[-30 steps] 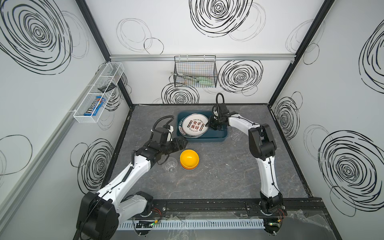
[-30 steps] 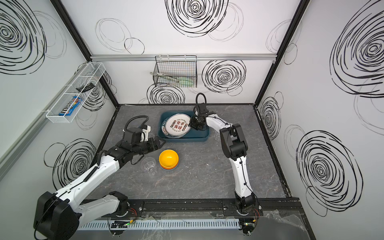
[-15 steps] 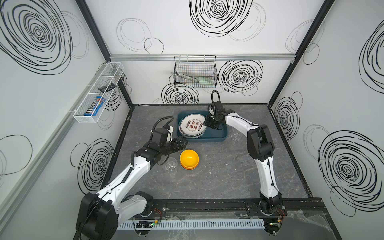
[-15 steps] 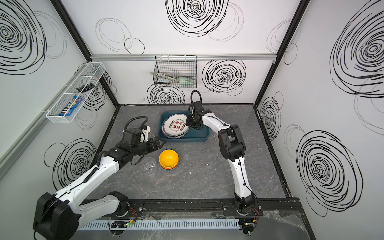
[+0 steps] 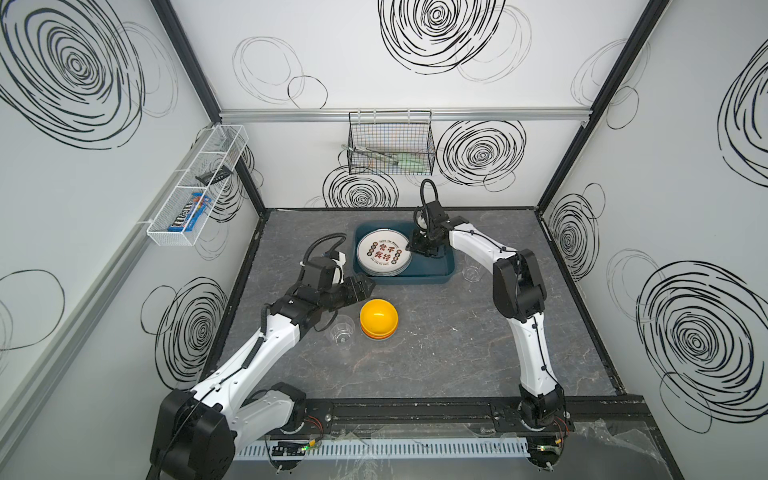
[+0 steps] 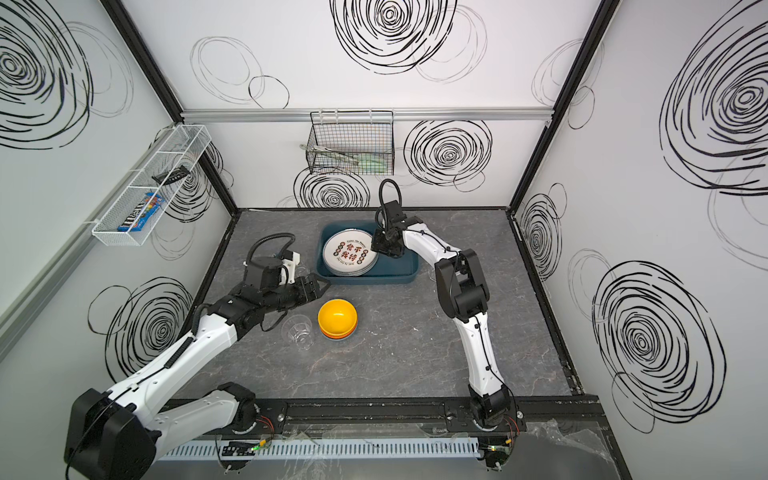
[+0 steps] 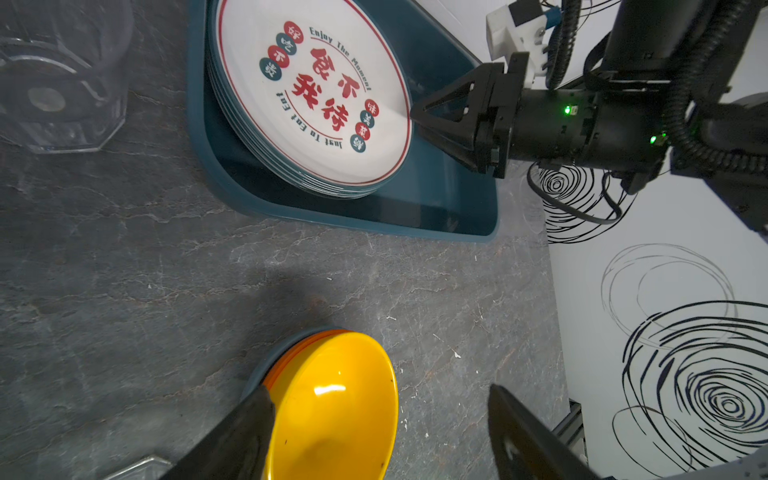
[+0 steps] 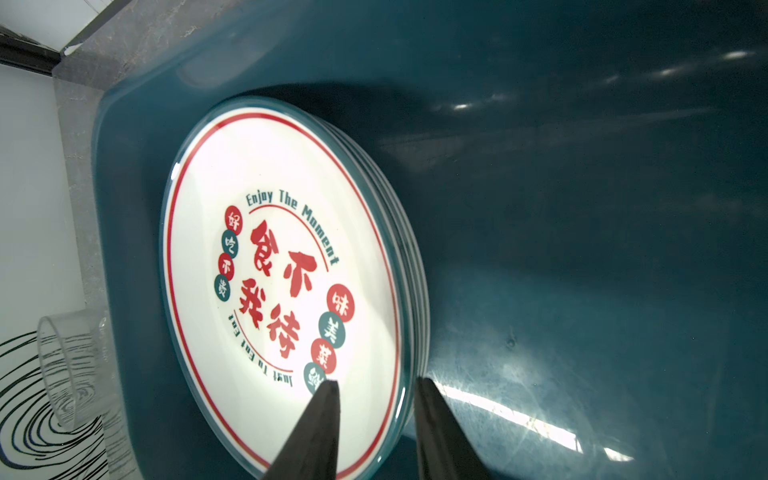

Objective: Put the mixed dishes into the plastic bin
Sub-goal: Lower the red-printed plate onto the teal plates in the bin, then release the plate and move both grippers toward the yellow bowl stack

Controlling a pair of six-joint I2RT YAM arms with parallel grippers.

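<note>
While my right gripper (image 8: 376, 384) stands parted astride the rim of the top plate (image 8: 282, 257), pinching nothing, the plate stack (image 8: 415, 266) lies inside the plastic bin (image 8: 582, 208). My left gripper (image 7: 379, 390), spread wide and empty, hovers close by the nested bowls (image 7: 332, 415) on the surface (image 5: 436, 353); a clear tumbler (image 5: 341, 332) stands just beside them.

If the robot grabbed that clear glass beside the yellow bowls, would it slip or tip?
The clear faceted tumbler looks smooth and glossy, so probably slippery. Standing upright and empty, it seems light; a sideways push might tip it.
</note>
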